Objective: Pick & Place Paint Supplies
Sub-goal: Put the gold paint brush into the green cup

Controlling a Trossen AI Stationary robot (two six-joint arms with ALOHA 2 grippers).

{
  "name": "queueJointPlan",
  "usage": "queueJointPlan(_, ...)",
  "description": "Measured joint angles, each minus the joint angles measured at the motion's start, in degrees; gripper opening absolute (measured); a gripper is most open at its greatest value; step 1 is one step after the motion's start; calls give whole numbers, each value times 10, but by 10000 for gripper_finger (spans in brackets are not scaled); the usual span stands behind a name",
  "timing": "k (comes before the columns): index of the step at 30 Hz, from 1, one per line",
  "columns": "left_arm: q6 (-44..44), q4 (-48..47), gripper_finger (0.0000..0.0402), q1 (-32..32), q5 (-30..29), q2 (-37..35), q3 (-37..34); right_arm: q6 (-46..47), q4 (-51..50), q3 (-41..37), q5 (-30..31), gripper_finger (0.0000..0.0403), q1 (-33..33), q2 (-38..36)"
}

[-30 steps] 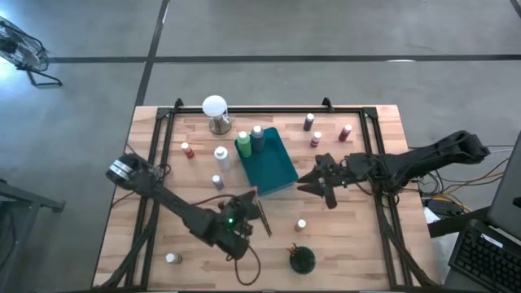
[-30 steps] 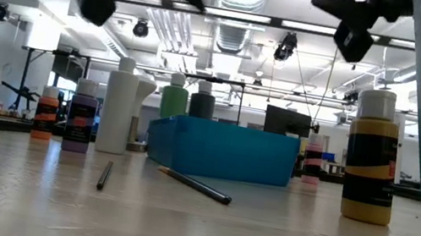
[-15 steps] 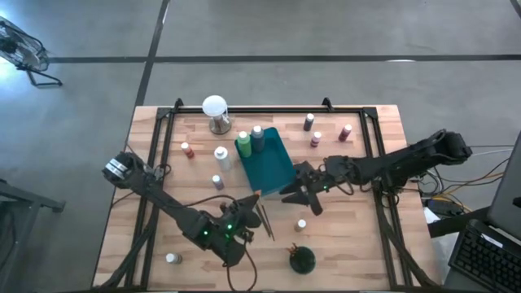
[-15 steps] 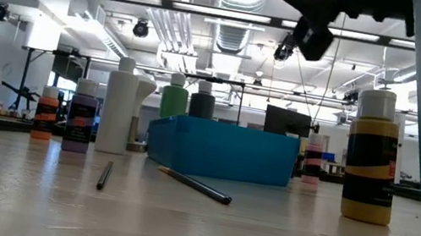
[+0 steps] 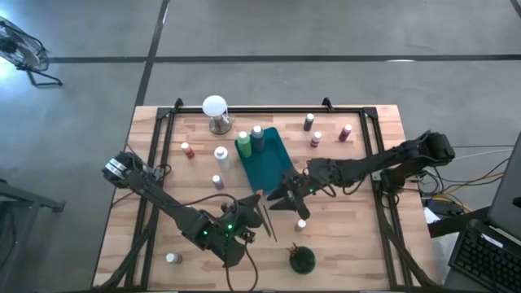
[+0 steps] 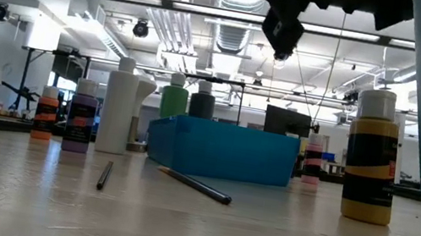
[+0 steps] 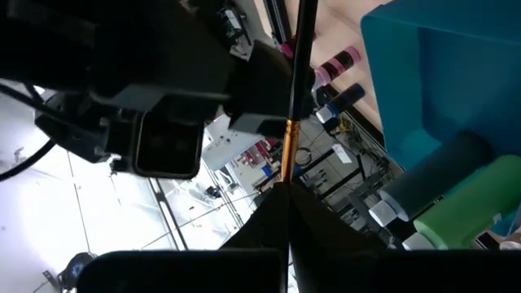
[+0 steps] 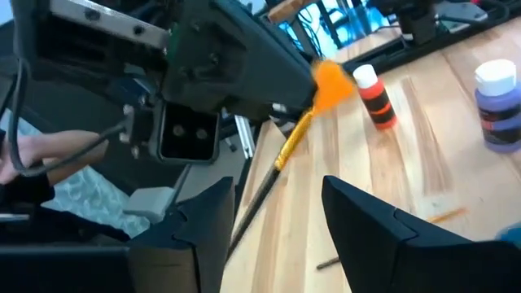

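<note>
my left gripper (image 7: 286, 213) pinches an orange-tipped brush (image 8: 289, 146) above the table's near middle, its long axis pointing toward my right gripper (image 8: 277, 213). that one hangs spread just beyond the tip, seemingly lined up for a handover.

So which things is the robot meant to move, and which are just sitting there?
For the job:
green bottle
white bottle
purple bottle
red bottle
loose brush
held brush, in the left gripper's jaws

Just there:
white-topped container
tray
dark round thing
</note>
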Motion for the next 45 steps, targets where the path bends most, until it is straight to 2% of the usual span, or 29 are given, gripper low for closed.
queueJointPlan(16,2,-2,0,0,1,0,0,-14,12,45,-15,145,-1,49)
queueJointPlan(21,2,-2,0,0,1,0,0,-14,14,44,-9,106,-1,47)
queueJointPlan(27,3,-2,0,0,2,0,0,-15,15,44,-5,22,-2,64)
queueJointPlan(33,5,-11,2,0,5,-1,0,-18,18,48,-3,12,-2,75)
queueJointPlan(41,-2,-4,47,1,-16,-6,0,-48,-30,49,4,10,-5,47)
queueJointPlan(45,-89,-8,82,-4,-31,-22,0,-72,-74,49,12,10,0,11)
